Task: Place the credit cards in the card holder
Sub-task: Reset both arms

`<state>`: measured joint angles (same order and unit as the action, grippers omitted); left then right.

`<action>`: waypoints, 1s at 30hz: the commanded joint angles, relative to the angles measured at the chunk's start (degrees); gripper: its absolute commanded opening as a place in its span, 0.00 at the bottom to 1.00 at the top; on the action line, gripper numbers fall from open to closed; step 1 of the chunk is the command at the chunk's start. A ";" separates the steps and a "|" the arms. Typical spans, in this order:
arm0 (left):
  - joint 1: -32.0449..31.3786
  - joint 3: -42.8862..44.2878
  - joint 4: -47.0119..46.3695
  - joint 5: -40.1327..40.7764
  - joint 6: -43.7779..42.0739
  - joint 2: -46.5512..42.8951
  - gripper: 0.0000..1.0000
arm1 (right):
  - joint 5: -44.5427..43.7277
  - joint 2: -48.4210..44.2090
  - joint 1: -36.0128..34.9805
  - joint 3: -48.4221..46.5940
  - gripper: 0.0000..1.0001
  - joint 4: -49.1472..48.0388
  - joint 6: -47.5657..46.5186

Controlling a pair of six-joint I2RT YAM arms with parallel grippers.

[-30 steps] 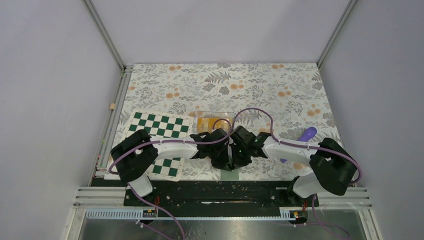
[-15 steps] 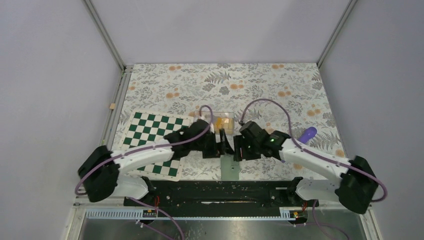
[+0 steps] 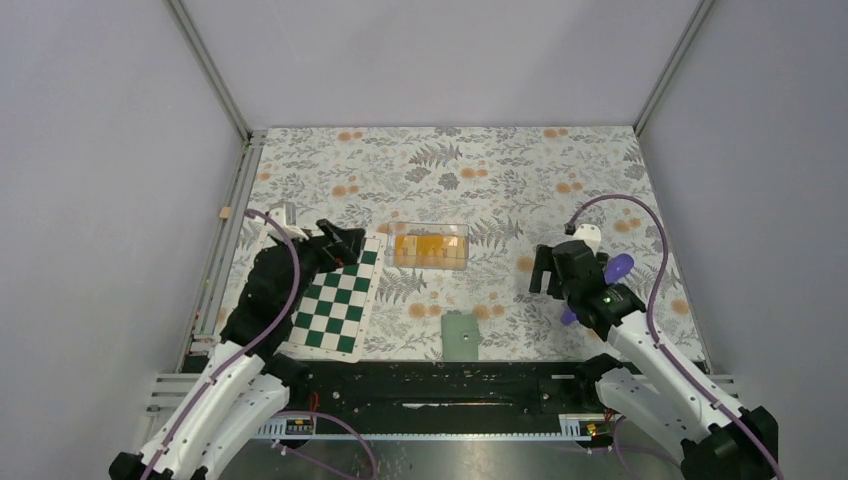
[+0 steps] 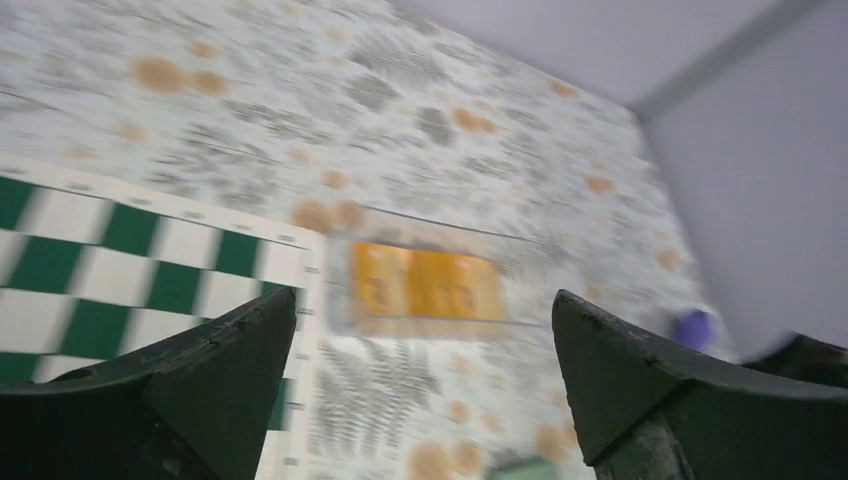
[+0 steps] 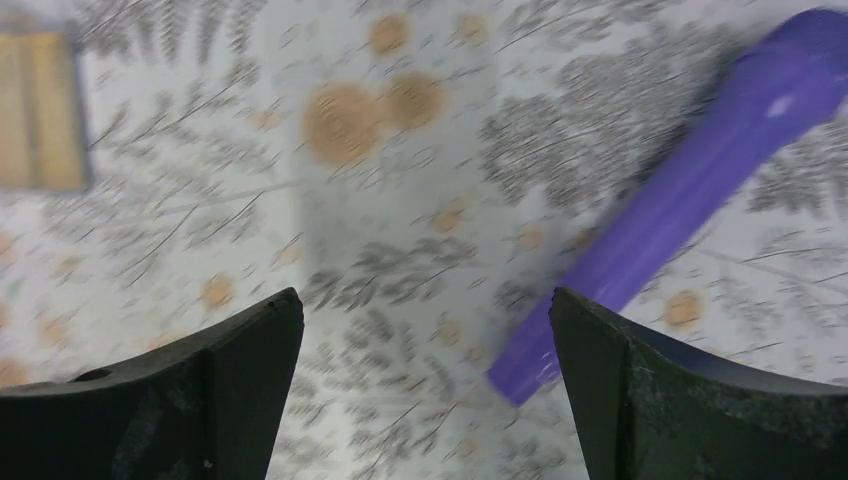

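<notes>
Left arm first: it rises from the lower left corner of the overhead view, forearm slanting up and right. The left gripper (image 3: 342, 240) hangs over the upper right corner of the chequered board (image 3: 335, 300), nose pointed right. Its jaws stand wide apart with nothing between them. In the wrist view the 2 dark fingers (image 4: 200, 390) frame the card holder, cloth and board.

Now the right arm: it climbs from the lower right corner, forearm slanting up and left. The right gripper (image 3: 548, 272) sits right of centre over the floral cloth (image 3: 500, 170), jaws spread just as wide and empty. Just to its right lies a purple cylinder (image 3: 613, 271), set at a slant.

The credit cards (image 3: 430, 250) lie in an orange-yellow row inside the clear card holder (image 3: 430, 227). It sits at centre frame, between the 2 grippers and apart from both. How many cards there are, the blur hides. The holder's left end sits just beside the board's right edge. Below the holder, near the table's front edge, lies a small green pad (image 3: 461, 337).

For room, a strip of cloth shows between each gripper and the holder, wider on the right side. Grey walls (image 3: 100, 150) close the left, right and upper sides, and a black rail (image 3: 430, 385) runs along the bottom.
</notes>
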<state>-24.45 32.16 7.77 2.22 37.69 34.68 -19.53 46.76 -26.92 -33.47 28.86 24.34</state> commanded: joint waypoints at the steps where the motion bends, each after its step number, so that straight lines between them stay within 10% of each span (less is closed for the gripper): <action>1: 1.02 -5.99 -2.58 20.82 -17.67 -2.76 0.99 | -14.22 -1.83 3.03 4.35 1.00 -18.39 -12.77; 8: 4.59 -15.69 -20.47 28.08 -27.43 4.54 0.99 | -18.78 5.63 7.34 21.09 0.97 -55.70 -19.41; 16: 13.90 -24.83 -55.60 13.78 -34.35 20.94 0.99 | -1.73 15.42 17.66 18.57 0.99 -67.35 -18.46; 22: 18.13 -20.23 -62.21 4.06 -37.22 34.86 0.99 | 16.12 24.78 23.53 10.97 0.93 -66.19 -23.75; 24: 20.03 -23.18 -80.80 4.53 -36.51 43.84 0.99 | 13.16 26.92 24.39 12.86 0.99 -71.58 -24.90; 26: 22.34 -21.09 -71.03 5.52 -32.63 40.66 0.99 | 9.84 31.88 25.16 18.36 1.00 -87.76 -21.57; 30: 22.77 -17.62 -66.78 3.64 -33.83 42.30 0.99 | 7.33 31.29 25.13 17.93 0.99 -86.42 -20.70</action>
<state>-2.33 10.39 -55.11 9.85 3.64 77.08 -10.35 77.36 -2.17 -16.67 -45.80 3.05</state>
